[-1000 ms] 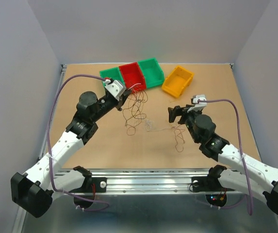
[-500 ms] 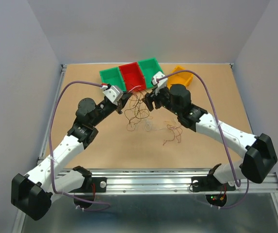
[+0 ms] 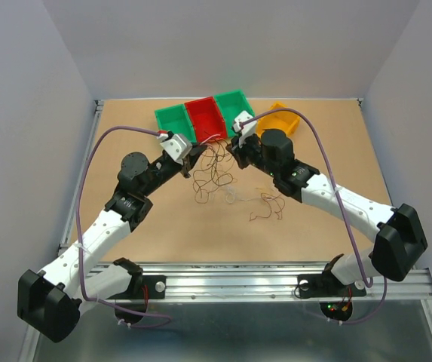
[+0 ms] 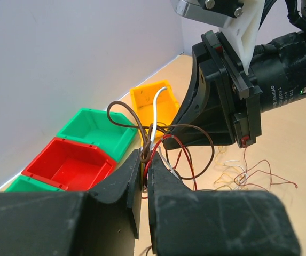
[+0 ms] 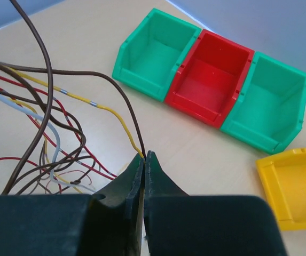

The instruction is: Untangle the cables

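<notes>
From overhead, the right gripper [image 3: 234, 148] is now sitting at the far side of the table [image 3: 336, 151], close by the bins. A second ago it was hanging wide open over the right-hand part of the board. It has swung across and snapped its jaws together. The left gripper [image 3: 191, 156] is staying where it was, narrow and clamped on the top of the cables [image 3: 212, 172]. The tangle is trailing down between the two hands, just in front of the red bin [image 3: 204, 117]. A smaller knot of loose strands [image 3: 268, 205] is lying apart, nearer the arms. I'd judge that both hands now have the bundle, so a pull apart can begin.

Through the left wrist camera, the left fingers are pinching brown, white and red strands, which are looping up out of the jaws. The right arm's black motor housing [image 4: 281, 88] is looming just beyond. It is carrying a line of small white print, too fine and slanted for me to read, beside a green light.

Through the right wrist camera, the jaws are pressing tight together. A yellow wire [image 5: 115, 114] and a brown wire [image 5: 122, 101] are running into the very tip and look nipped there. The green bins [image 5: 153, 50] and the yellow bin [image 5: 294, 186] are showing no labels.
</notes>
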You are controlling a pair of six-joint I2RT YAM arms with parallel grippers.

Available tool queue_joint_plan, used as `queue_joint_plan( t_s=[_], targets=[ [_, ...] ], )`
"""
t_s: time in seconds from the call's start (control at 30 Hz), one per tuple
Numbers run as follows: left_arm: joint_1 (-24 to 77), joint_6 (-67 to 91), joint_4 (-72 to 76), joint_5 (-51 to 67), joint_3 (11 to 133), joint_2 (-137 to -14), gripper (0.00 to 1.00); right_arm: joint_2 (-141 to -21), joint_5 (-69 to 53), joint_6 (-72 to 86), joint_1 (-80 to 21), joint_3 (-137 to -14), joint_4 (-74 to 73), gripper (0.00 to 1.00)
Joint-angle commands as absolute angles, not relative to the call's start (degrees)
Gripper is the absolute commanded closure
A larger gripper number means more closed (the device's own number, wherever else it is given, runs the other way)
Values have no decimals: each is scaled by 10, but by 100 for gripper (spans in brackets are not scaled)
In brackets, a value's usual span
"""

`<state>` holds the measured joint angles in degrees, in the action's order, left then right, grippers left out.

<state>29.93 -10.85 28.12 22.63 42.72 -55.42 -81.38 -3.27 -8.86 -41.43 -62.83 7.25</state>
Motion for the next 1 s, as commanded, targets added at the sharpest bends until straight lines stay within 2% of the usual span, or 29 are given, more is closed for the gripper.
queue_joint_plan(
  t_s=[0.0,0.07,0.1,0.17,0.2,0.4,0.73,0.97],
  targets=[
    [302,-127,327,257,424,-546,91,-782,-29,-58,-410,-604,120,100],
    [302,-144,328,284,418,-540,71,-766,17,-47,-411,-592,122,100],
    [302,-153,330,294,411,-535,52,-747,47,-34,-410,-581,125,99],
    [302,-149,337,308,404,-533,23,-727,66,-18,-411,-567,128,99],
    [302,-143,341,305,405,-536,13,-704,82,-11,-410,-554,129,100],
    [302,-129,328,279,419,-547,6,-651,107,30,-410,-517,130,100],
    [302,-143,318,391,427,-570,6,-669,-16,32,-410,-515,129,99],
    [302,-153,287,427,451,-607,23,-679,-22,33,-411,-520,129,99]
  ],
)
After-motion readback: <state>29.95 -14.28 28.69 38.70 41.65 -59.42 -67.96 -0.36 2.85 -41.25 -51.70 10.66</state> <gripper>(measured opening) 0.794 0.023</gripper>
